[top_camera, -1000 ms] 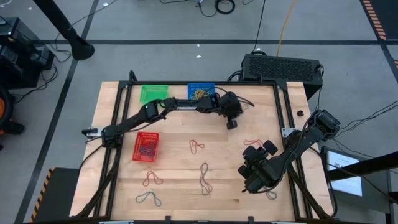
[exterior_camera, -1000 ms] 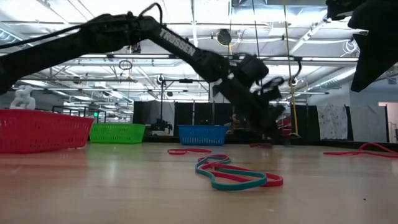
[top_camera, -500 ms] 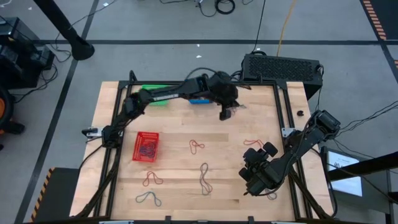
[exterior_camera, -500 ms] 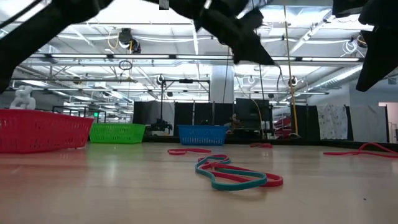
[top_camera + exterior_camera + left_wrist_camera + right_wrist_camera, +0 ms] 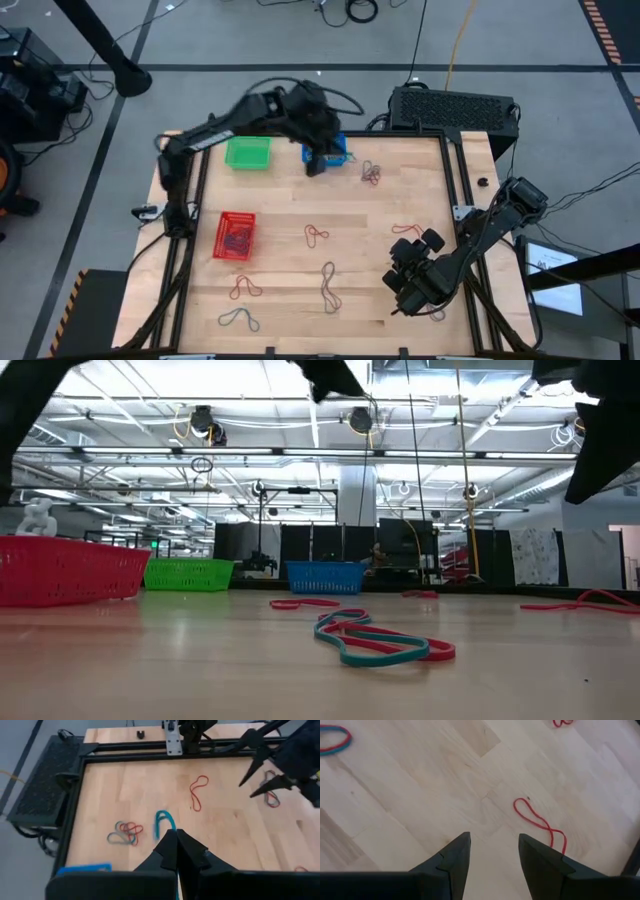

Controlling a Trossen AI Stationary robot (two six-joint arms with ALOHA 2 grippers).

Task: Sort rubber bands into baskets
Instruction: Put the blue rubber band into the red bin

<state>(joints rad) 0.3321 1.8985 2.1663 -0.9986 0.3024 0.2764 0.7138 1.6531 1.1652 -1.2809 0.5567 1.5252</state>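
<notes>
Since one second ago the left arm has swung from mid-table back toward the far edge; the left gripper (image 5: 316,163) now hangs above the blue basket (image 5: 334,152), at about 12 o'clock on the table. Its fingers (image 5: 170,851) are pressed together, and a blue-green rubber band (image 5: 163,821) appears to trail from their tips (blurred, so the grip is a judgement, not certain). A small tangle of bands (image 5: 371,173) lies on the wood just beside the blue basket, toward 1 o'clock.

Green basket (image 5: 247,152) sits at 11 o'clock, red basket (image 5: 234,236) at 9 o'clock, with bands already inside it.

Right gripper (image 5: 406,290) waits low at 4 o'clock, fingers (image 5: 452,859) spread apart and holding nothing; a red band (image 5: 540,822) lies on the table just ahead of it.

Loose bands left: red loop at centre (image 5: 316,235), a long twisted one (image 5: 328,284) at 6 o'clock, a red one (image 5: 246,289) and a grey one (image 5: 239,319) toward 7 o'clock.

Step in hand: carrying a band to a basket for release. Next move calls for centring over the basket and parting the fingers so the band drops inside the rim, not beside it.
</notes>
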